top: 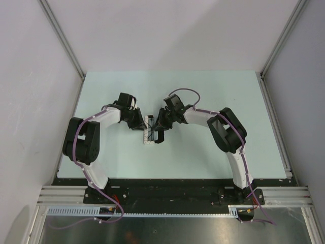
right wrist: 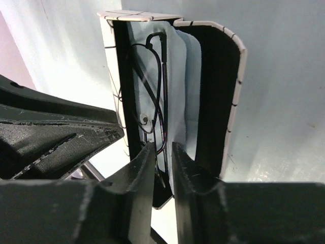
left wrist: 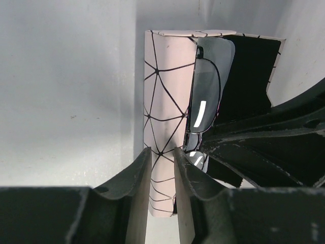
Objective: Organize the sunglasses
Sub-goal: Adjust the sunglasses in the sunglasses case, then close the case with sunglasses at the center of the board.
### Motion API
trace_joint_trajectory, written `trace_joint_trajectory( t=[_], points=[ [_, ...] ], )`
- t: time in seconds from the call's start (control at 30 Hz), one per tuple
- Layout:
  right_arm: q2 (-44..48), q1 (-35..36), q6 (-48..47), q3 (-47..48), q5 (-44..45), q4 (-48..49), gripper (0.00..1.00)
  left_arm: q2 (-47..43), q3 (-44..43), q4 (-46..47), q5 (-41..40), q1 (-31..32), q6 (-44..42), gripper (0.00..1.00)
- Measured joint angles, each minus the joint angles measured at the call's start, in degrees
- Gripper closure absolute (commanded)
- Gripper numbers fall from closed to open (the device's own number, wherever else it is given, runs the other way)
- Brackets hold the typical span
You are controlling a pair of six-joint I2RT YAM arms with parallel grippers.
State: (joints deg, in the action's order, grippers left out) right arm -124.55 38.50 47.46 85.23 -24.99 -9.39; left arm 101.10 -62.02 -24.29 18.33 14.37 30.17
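Top external view has the left arm [top: 86, 142] and the right arm [top: 228, 134] both bent sharply at the elbow. Their forearms angle inward and meet at the middle of the pale tabletop [top: 203, 91]. Between the two wrists lies the case [top: 149, 137], white with a pattern of thin black lines, its long side running near to far.

The left claw [top: 140, 123] comes in from the left. In the left wrist view its fingers [left wrist: 139, 178] are closed tight on the case's white patterned wall, with the wall pinched between them. Just right of that wall the sunglasses [left wrist: 205, 96] sit inside the case's black lining, one clear lens catching a bright glint.

The right claw [top: 158, 129] comes in from the right, close beside the left one. In the right wrist view its fingers [right wrist: 144, 168] are drawn almost together on the near end of the sunglasses, and the thin dark frame and lens run down into the narrow gap. The case's flap [right wrist: 223, 101] stands open to the right of that grip, black inside and white at the rim. The left claw's dark body fills the left side of this view.
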Motion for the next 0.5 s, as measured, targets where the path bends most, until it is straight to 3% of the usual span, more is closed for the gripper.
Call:
trace_joint_trajectory(
  t=[0.2,0.5],
  points=[
    [0.9,0.5,-0.7,0.4,0.7,-1.2,0.6,0.0,0.0,0.0,0.0,0.0,0.0,0.69],
    [2.8,1.1,-1.7,2.2,2.8,-3.2,0.53,0.0,0.0,0.0,-0.1,0.0,0.0,0.67]
  ],
)
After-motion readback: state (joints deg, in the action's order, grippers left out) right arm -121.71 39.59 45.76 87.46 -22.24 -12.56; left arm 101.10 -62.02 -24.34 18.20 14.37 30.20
